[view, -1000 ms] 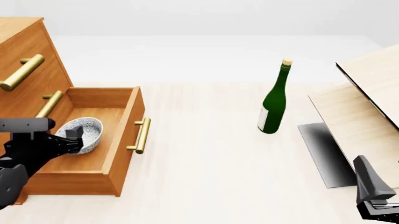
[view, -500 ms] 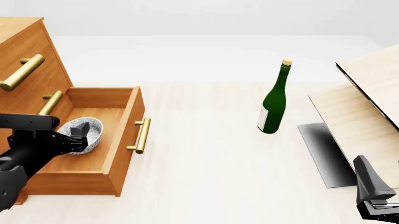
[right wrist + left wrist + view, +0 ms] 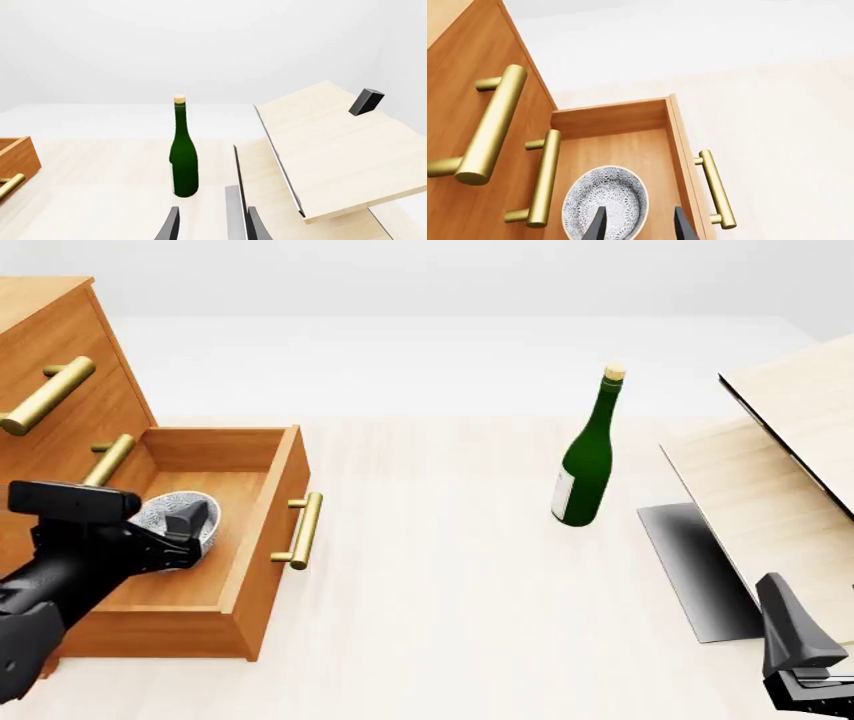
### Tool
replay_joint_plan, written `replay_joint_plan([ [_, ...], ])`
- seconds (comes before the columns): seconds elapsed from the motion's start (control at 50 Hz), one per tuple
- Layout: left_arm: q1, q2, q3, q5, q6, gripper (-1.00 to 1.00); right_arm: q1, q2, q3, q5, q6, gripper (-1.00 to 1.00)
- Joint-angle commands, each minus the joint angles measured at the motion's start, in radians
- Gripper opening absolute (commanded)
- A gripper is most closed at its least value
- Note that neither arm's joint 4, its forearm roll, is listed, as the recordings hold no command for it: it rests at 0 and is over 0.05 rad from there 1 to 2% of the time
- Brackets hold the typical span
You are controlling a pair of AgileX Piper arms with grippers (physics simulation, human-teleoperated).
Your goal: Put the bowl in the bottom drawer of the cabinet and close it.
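Orange-brown wood makes up the cabinet [image 3: 47, 390], which stands at the table's left edge in your front view. Its bottom drawer [image 3: 260, 530] is pulled well out, its short brass handle [image 3: 304, 530] facing the open table. Two longer brass handles [image 3: 490, 125] sit on the shut fronts above it.

Your bowl [image 3: 606, 200], speckled white-grey, rests upright on the drawer floor, toward the cabinet side of the drawer and apart from the front wall. In the front view, the bowl [image 3: 180, 515] is partly hidden behind your left arm.

Your left gripper [image 3: 637, 225] hangs over the drawer with its fingers [image 3: 598, 226] spread apart. One fingertip lies over the inside of the bowl and the other over bare drawer floor. Nothing is held between them. Whether the fingertip touches the bowl cannot be told.

Your right gripper [image 3: 212, 225] sits low at the near right of the table, its fingers parted and holding nothing. It points toward a green bottle [image 3: 587, 455] with a cork, standing upright on the table [image 3: 454, 590] well apart from the drawer. Pale wood panels [image 3: 774, 460] lean at the right, with a dark plate [image 3: 694, 570] below them.
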Motion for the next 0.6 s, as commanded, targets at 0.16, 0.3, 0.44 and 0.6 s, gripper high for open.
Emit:
replay_joint_plan([
  [0.16,-0.054,-0.048,-0.001,0.024,-0.009,1.00,0.000,0.000,0.000,0.000,0.000,1.00],
  [0.3,-0.083,-0.067,0.002,0.037,-0.002,1.00,0.000,0.000,0.000,0.000,0.000,1.00],
  [0.44,-0.108,-0.097,-0.003,0.063,0.004,1.00,0.000,0.000,0.000,0.000,0.000,1.00],
  [0.6,-0.138,-0.119,-0.008,0.083,0.008,1.00,0.000,0.000,0.000,0.000,0.000,1.00],
])
